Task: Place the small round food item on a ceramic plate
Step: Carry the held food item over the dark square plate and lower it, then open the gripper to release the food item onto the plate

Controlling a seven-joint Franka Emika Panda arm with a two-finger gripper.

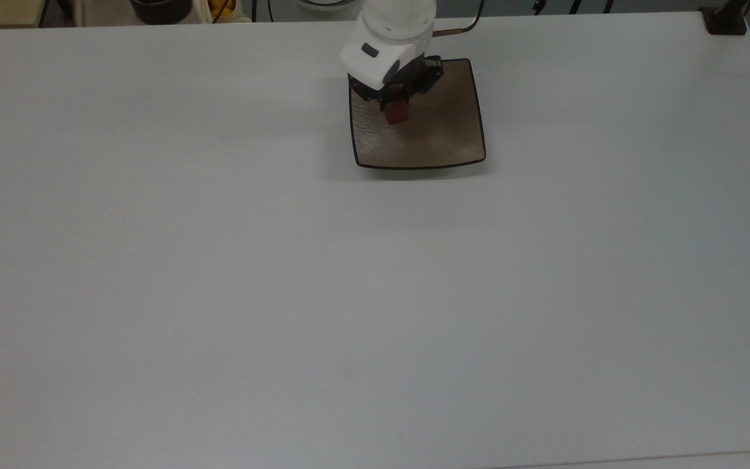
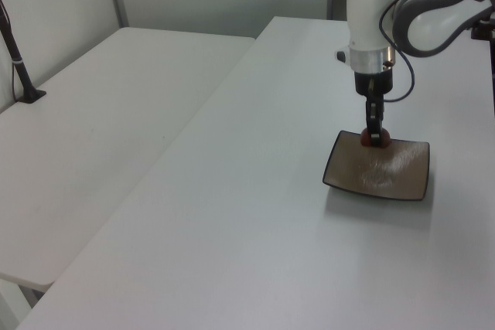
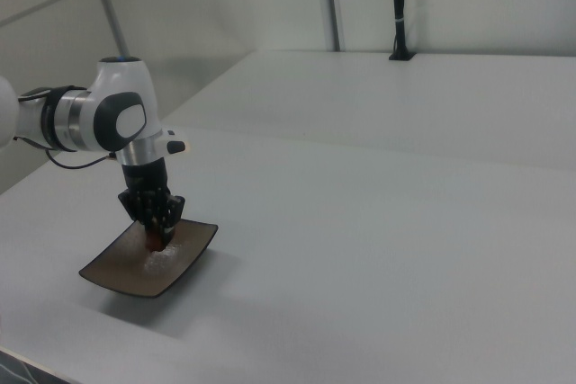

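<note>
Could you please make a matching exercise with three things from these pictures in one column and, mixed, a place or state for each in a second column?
Things:
1. gripper
2. food piece
3. plate

Places or states:
A. lies flat on the white table
B. is held over the plate
C. is closed on the food piece

Pairs: 1-C, 2-B, 3-A

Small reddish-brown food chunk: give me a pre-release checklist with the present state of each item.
1. Small reddish-brown food chunk held by the fingers: ok.
2. Chunk over the square brown ceramic plate: ok, over the part toward the top view's left.
3. Chunk touching the plate surface: cannot tell.
4. Plate lies flat on the white table: ok.
5. Nothing else on the plate: ok.
</note>
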